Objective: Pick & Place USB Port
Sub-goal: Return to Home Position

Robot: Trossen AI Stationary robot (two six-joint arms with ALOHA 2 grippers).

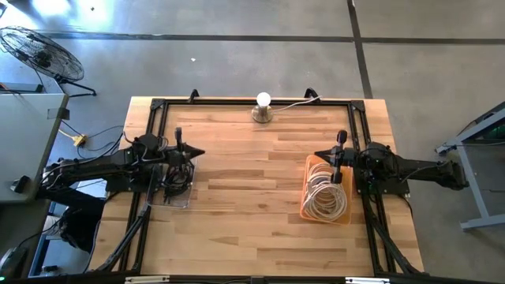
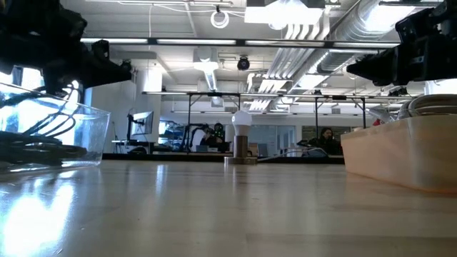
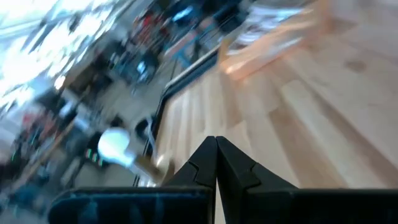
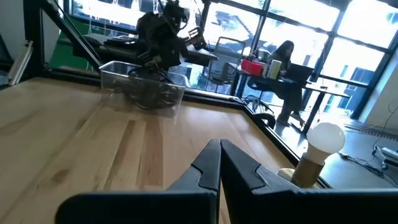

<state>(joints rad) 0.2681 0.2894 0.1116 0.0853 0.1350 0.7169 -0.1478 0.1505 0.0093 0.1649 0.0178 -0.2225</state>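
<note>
The left pincer (image 1: 197, 153), closed and empty, hangs raised beside the clear plastic bin (image 1: 188, 201) holding black cables (image 1: 175, 180) on the left of the wooden worktop (image 1: 245, 205). The right pincer (image 1: 319, 155), also closed and empty, hangs at one end of the orange bin (image 1: 304, 207), which holds pale coiled cables (image 1: 326, 197).

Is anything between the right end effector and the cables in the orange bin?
Nothing visible does. The pale coiled cables lie uncovered in the orange bin, and the shut right end effector hangs above one end of it.
</note>
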